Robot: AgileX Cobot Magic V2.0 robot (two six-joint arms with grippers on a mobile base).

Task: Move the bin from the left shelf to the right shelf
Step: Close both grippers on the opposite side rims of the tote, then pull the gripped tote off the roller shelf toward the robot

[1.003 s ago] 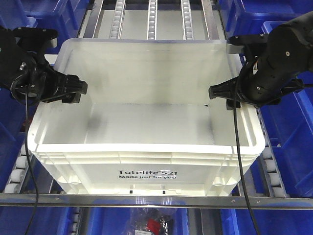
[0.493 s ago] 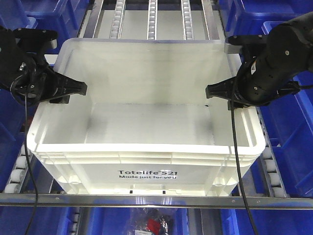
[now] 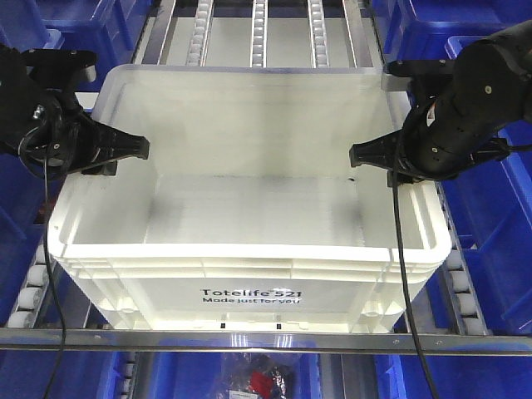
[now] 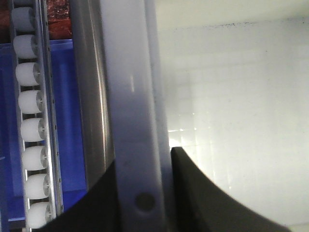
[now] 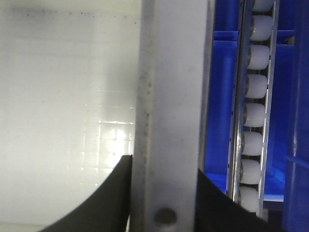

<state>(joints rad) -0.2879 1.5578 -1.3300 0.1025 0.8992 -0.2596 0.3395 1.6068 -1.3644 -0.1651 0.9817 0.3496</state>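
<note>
The bin sits mid-frame on the roller shelf; left gripper and right gripper each straddle a side rim — jaws pinching it — likely so the lift stays level.

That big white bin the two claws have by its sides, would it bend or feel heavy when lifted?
The bin looks empty, so probably light for its size. Its ribbed rim suggests fair stiffness, though the walls pinched by the left claw and right claw may flex. On rollers, it likely slides easily.
</note>
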